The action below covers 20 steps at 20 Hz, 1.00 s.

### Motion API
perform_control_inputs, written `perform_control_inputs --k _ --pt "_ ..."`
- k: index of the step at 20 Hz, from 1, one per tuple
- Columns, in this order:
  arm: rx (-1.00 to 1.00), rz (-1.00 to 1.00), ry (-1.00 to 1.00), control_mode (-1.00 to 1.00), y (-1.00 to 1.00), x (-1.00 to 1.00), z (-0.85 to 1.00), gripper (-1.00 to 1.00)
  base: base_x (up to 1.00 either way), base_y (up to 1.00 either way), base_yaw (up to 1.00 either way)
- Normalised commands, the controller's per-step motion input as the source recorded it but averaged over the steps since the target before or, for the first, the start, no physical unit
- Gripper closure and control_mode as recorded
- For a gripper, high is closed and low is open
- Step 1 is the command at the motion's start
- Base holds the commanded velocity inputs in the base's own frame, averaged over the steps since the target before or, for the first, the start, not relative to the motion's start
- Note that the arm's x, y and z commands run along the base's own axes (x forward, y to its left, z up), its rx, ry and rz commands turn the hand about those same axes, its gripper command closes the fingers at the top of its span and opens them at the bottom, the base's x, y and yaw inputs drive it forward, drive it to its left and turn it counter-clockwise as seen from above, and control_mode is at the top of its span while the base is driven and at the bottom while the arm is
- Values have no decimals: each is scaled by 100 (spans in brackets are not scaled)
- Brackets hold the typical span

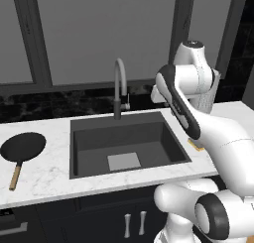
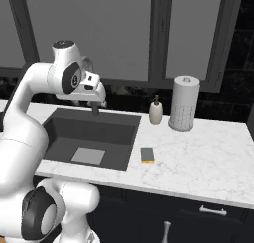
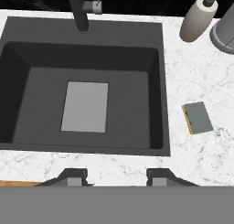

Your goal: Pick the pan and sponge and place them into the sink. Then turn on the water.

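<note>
The gripper (image 3: 116,175) hung empty above the sink (image 3: 157,88), its two dark fingertips (image 3: 73,176) standing partly apart with nothing between them. It pointed down over the near rim of the basin. In the right base view the hand (image 2: 94,95) sat high over the sink's back edge, near the faucet (image 1: 119,86), with the arm folded in a raised elbow above the base.

The sponge (image 3: 198,118) lay flat on the counter (image 2: 198,157) just beside the sink's right rim, grey face up, its yellow layer showing along one edge. It is probably light and soft and would squash under the fingers, so a gentle pinch across its short sides looks best.

The pan (image 1: 22,148) sat on the counter well to the left of the sink, near the front edge, its wooden handle (image 1: 15,176) pointing toward that edge. It looks stiff and heavier, with its weight in the bowl; the handle, taken close to the bowl, seems the natural hold and would tip least there.

Neither thing was yet in the basin. Nothing ran from the faucet.
</note>
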Motion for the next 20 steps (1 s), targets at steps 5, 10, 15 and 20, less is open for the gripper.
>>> perform_control_inputs --k 5,10,15,20 --pt "9 -4 0 -100 -26 -7 1 -100 0 0 0" --pt "7 -2 0 -100 -67 0 1 -100 0 0 0" --pt "2 1 0 -100 -54 0 2 -100 0 0 0" --pt "6 0 0 -100 -47 -3 10 -100 0 0 0"
